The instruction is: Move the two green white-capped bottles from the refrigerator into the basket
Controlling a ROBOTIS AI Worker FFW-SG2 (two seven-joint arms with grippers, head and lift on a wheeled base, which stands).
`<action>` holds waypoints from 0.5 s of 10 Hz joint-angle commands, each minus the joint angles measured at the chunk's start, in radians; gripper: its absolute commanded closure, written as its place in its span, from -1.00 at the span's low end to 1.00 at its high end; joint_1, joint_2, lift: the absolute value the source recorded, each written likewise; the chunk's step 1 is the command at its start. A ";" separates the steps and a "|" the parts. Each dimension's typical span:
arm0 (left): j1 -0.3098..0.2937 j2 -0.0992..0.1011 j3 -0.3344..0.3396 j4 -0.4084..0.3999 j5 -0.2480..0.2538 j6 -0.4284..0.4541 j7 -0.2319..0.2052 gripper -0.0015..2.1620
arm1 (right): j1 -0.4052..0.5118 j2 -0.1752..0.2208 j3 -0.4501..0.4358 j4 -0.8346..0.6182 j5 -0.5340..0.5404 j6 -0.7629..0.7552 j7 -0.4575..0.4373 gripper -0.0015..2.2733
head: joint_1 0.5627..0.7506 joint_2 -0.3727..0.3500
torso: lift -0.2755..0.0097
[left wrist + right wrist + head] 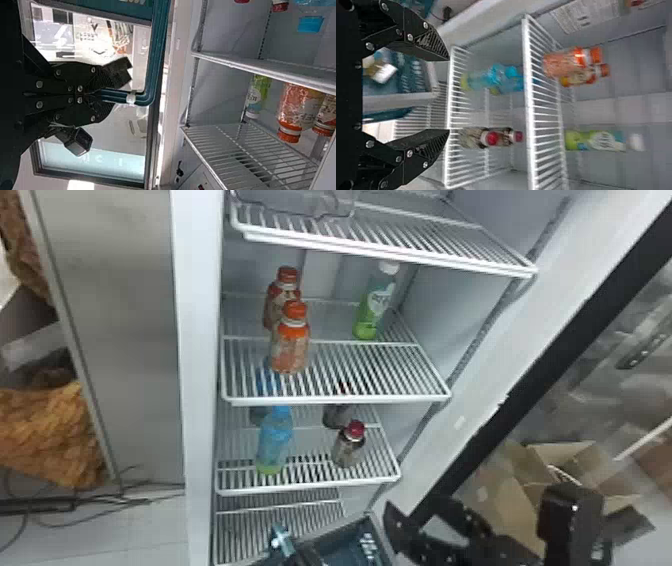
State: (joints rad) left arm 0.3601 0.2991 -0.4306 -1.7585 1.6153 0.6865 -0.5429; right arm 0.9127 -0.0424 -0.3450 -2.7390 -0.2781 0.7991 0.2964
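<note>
1. At six o'clock in the head view, the left gripper is clamped shut on the blue handle of the basket.
2. At five o'clock, the right gripper has its fingers spread wide, nothing between the tips and apparently touching nothing, though its view is blurred.
3. One green white-capped bottle stands on a fridge shelf at one o'clock.
4. Two orange-capped bottles stand at eleven, on that shelf.
</note>
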 commanded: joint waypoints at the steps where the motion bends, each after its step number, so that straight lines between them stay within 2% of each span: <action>1: -0.002 0.000 0.000 0.000 0.000 0.003 0.001 0.12 | -0.073 -0.013 0.002 0.060 -0.001 -0.058 0.000 -0.61 | 0.41 -0.94 | 0.90; 3: -0.004 0.002 -0.004 0.000 0.002 0.003 0.001 0.12 | -0.186 -0.030 0.010 0.175 0.005 -0.164 0.001 -0.61 | 0.41 -0.94 | 0.90; 5: -0.004 0.002 -0.006 0.000 0.006 0.001 0.001 0.12 | -0.299 -0.053 0.022 0.357 -0.001 -0.343 0.023 -0.61 | 0.41 -0.94 | 0.90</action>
State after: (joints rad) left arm 0.3538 0.3006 -0.4365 -1.7585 1.6202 0.6877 -0.5415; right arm 0.6496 -0.0889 -0.3268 -2.4401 -0.2756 0.5157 0.3186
